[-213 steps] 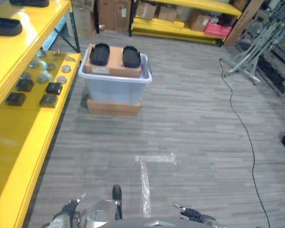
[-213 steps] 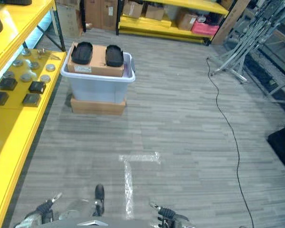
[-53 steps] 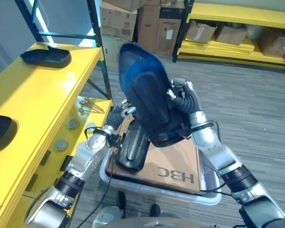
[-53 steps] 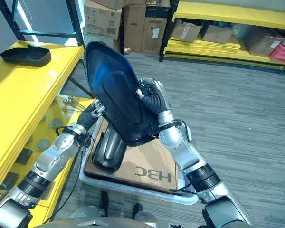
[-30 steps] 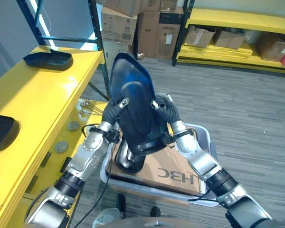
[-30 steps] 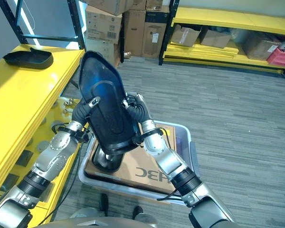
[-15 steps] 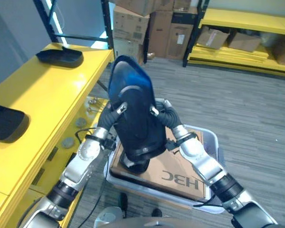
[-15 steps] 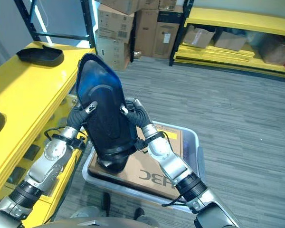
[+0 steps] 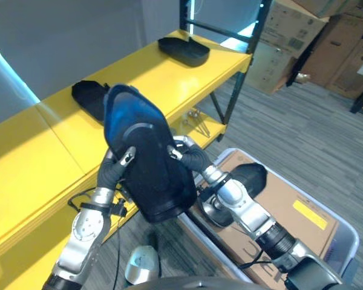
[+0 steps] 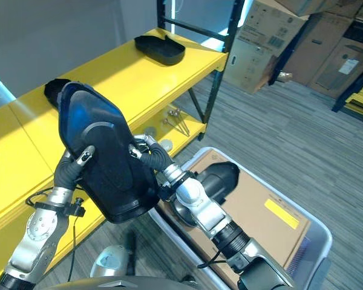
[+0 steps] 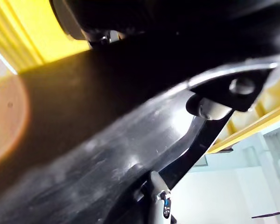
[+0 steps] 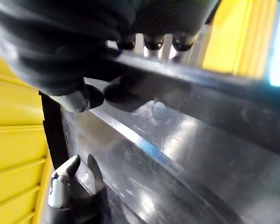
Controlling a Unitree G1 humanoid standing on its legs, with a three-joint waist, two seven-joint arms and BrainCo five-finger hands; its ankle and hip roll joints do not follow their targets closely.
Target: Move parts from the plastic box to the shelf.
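Hands clamp the black part between them: left hand curled on one edge, right hand curled on the other, both gripping with nothing loose. Now held upright over the shelf's front lip, no longer above the box.

Compared with half a second ago: whole view swung toward the shelf, so much of the shift comes from the camera turning with the body. Even so, part now overlaps the yellow shelf top, with the box off to the far side from it, where before it hung straight over the cardboard in the box. Grip unchanged on both sides.

Meaning for the task, as a judgement: lift out done, carry nearly done, set-down not yet done. Two like parts already lying on the shelf top; a second part left on the cardboard in the box.
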